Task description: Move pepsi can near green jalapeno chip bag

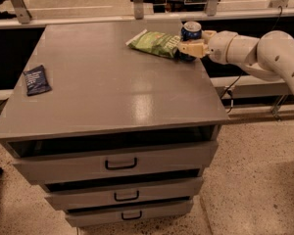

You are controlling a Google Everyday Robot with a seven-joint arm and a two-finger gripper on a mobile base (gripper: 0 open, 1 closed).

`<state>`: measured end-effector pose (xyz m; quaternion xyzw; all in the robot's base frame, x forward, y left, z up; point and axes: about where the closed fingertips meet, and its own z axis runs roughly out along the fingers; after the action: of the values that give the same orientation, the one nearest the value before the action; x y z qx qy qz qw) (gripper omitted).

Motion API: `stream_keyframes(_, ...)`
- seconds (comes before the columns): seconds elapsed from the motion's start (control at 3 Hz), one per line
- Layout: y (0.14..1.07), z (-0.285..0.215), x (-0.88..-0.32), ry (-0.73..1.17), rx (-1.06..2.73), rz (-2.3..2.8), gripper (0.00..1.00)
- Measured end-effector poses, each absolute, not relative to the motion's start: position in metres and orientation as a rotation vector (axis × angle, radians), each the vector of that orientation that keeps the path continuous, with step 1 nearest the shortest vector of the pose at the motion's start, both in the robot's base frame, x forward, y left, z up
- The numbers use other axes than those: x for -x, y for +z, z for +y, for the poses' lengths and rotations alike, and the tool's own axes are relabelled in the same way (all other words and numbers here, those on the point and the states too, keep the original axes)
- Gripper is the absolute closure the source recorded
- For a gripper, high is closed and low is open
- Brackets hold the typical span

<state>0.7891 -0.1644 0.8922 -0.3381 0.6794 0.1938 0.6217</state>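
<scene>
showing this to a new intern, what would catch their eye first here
The white arm reaching in from the right, its gripper releasing the pepsi can at the far right of the table, beside the green chip bag. A navy packet lies alone at the left edge.

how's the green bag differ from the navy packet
The green bag is light green, bigger, at the far right of the table; the navy packet is dark, smaller, at the left edge. The can, being released by the gripper, is beside the bag; the packet lies alone. Both lie flat.
</scene>
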Motion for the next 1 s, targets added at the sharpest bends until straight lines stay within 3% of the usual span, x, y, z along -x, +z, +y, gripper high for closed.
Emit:
stream_keyframes(0.33, 0.8853, -0.1592, -0.793, 0.461, 0.773, 1.571, 0.15)
stream_keyframes(0.67, 0.8817, -0.1562, -0.7947, 0.473, 0.773, 1.578, 0.0)
stream_keyframes(1.0, 0.886, -0.1643, -0.7875, 0.465, 0.764, 1.584, 0.0)
